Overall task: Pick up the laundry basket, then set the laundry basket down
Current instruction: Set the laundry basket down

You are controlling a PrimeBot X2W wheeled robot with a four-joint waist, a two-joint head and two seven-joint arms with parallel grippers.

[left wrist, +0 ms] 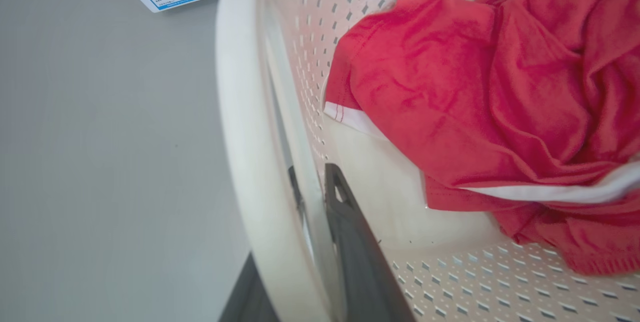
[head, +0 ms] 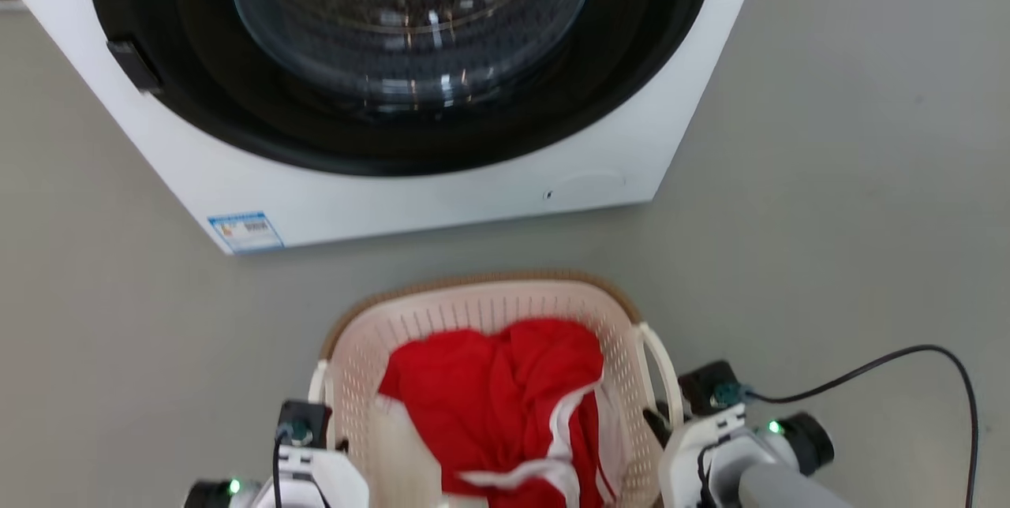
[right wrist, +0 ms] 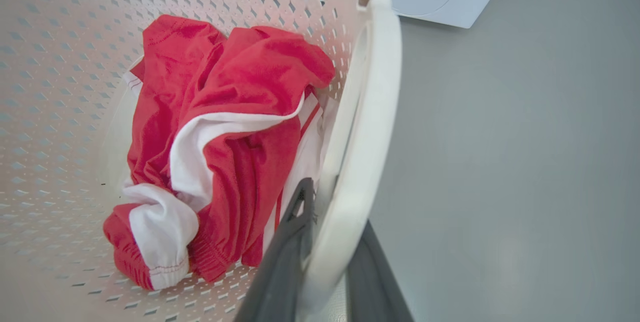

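The laundry basket [head: 481,304], with a red and white garment [head: 489,390] inside, is in front of the washing machine [head: 442,200], the left tool [left wrist: 312,182] and right tool [right wrist: 332,212] each pinching a side loop handle [right wrist: 372,112].

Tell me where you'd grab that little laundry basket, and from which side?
Take the laundry basket by its two white loop handles, left handle and right handle, one tool coming in from each side. They sit opposite each other, so the lift stays level; here the left tool and right tool each have one finger inside the wall, one outside.
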